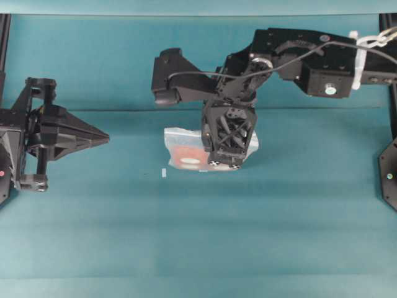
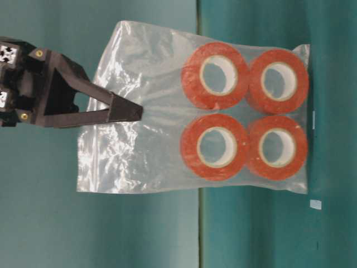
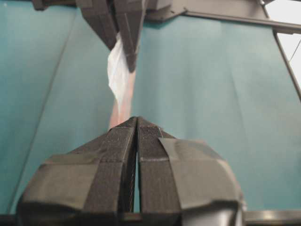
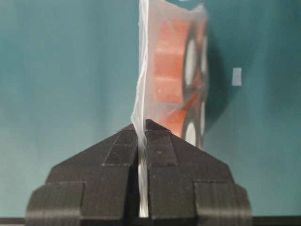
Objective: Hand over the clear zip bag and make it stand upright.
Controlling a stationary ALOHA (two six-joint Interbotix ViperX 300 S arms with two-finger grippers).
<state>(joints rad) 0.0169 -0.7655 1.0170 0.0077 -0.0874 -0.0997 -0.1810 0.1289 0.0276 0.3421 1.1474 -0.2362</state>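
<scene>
Four orange-red rolls (image 2: 244, 116), one clear zip bag (image 2: 139, 78)

The surface (image 1: 124, 236) is a plain teal cloth, lighter in the band along its far edge. The clear zip bag (image 2: 139, 111) is see-through and colourless with white glints on its creases; the four rolls (image 2: 215, 75) inside are orange-red with white cores. Both tools, right (image 1: 224, 163) and left (image 1: 104, 137), are matt black. A small white scrap (image 1: 163, 173) lies on the teal.
</scene>
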